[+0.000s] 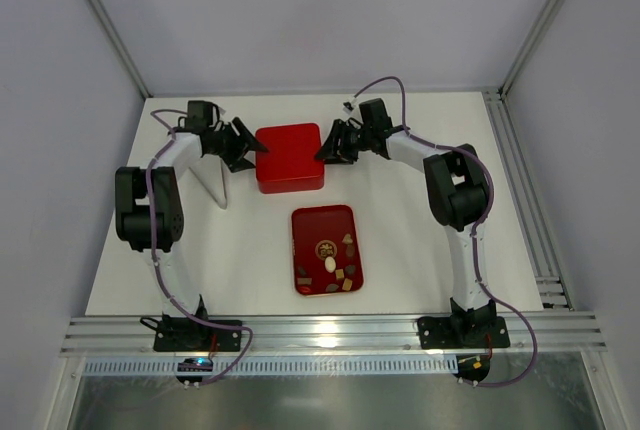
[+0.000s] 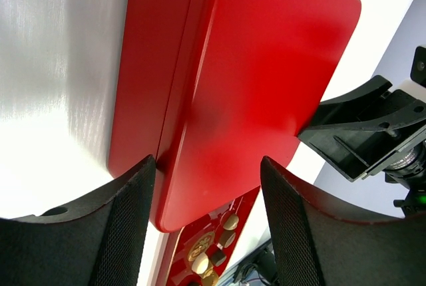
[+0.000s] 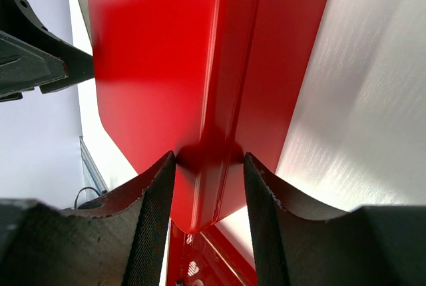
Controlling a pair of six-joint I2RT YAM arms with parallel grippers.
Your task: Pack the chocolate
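Observation:
The chocolate (image 1: pixel 330 265) lies as several dark, tan and cream pieces on a flat red tray (image 1: pixel 300 220) in the middle of the table; a few pieces (image 2: pixel 230 222) show between my left fingers. Behind the tray stands a closed red box (image 1: pixel 290 157). My left gripper (image 1: pixel 252 150) straddles the box's left edge (image 2: pixel 253 66), open, its right finger standing apart from the lid. My right gripper (image 1: pixel 325 147) is part open at the box's right edge (image 3: pixel 219 53).
White walls enclose the table at the back and sides. A metal rail (image 1: pixel 320 335) runs along the near edge by the arm bases. The tray (image 3: pixel 193 259) lies just in front of the box.

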